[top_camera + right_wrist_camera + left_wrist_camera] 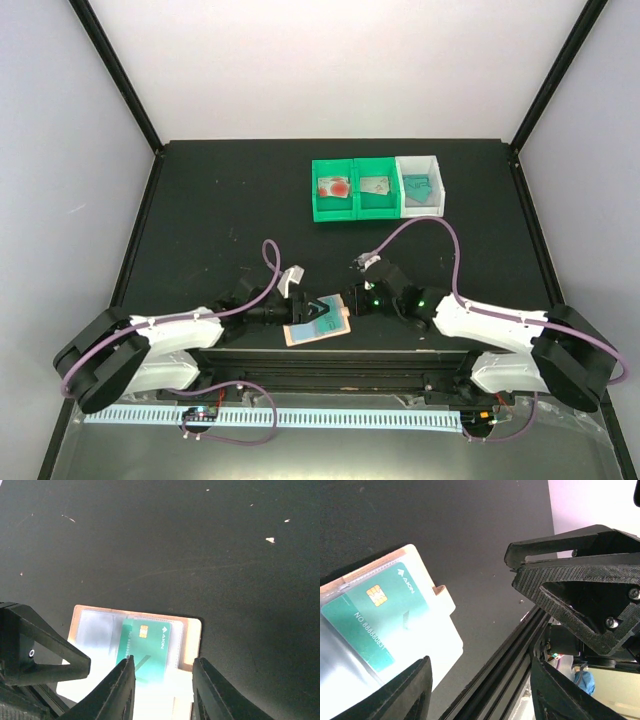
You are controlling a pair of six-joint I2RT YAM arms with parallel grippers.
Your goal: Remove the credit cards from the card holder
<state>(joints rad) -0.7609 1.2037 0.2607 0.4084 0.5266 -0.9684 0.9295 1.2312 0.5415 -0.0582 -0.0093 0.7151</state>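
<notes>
– 2 claws sit low over the near edge of the table (220, 200). How does the right gripper (164, 692) stand?
– Jaws narrowly parted, clamping nothing. Its fingers (122, 690) straddle the near end of the card holder (194, 640); whether they touch it I cannot tell.
– And the left gripper (480, 692)?
– Wider, also holding nothing. 1 finger (412, 692) overlaps the holder's corner, the other hangs over the black rail (500, 675).
– Where is the holder?
– Flat and open on the table between the 2 claws, side tab (442, 592) out, 1 teal card (375, 625) with a gold chip tucked in its clear pocket.
– Other cards?
– 3, well apart at the far side: a red-blotched card (333, 187) in the left green bin (335, 215), a silver-grey card (376, 185) in the middle green bin (378, 213), a second teal card (420, 187) in the white bin (420, 163).
</notes>
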